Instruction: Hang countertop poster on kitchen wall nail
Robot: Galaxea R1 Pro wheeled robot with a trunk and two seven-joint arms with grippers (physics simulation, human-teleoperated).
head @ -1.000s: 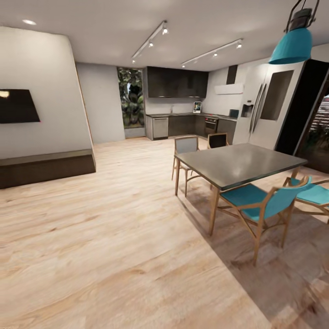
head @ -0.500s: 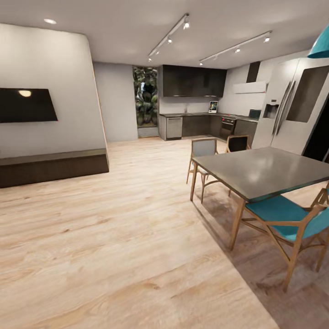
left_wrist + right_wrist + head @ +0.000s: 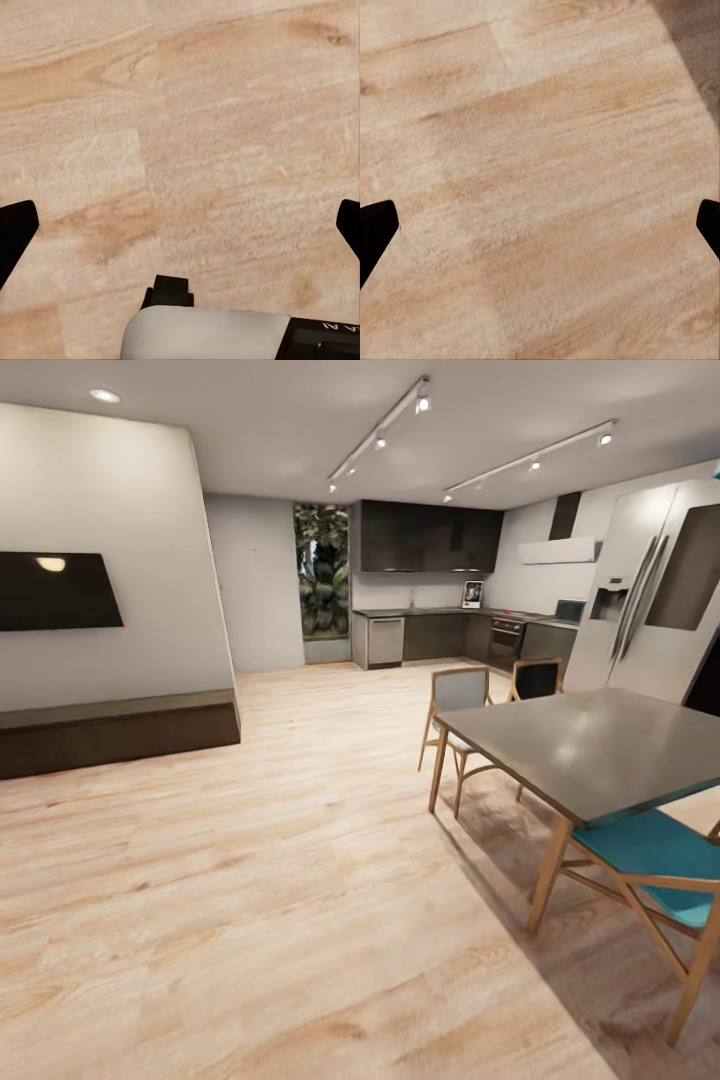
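The small upright rectangular poster [image 3: 472, 594] with its dark frame and white border stands far off at the back of the room, propped on the long grey steel kitchen countertop [image 3: 440, 611] above dark cabinet fronts, near the corner where the worktop turns toward the oven. From here its picture is too small to read. No wall nail can be made out on the pale grey kitchen wall at this range.

Between the robot and the kitchen lies an open stretch of pale wooden plank floor [image 3: 250, 860], with a dark grey square dining table [image 3: 590, 745] and teal-seated wooden chairs on the right.

The left gripper [image 3: 180, 221] and the right gripper [image 3: 540, 225] both hang over bare floorboards, black fingertips spread wide at the frame edges — nothing between them.

The poster will likely handle as a light, stiff, flat panel — easy to lift, but thin and prone to tipping or slipping. A pinch across the side edge of the frame looks the safest hold, leaving the top free for hanging.
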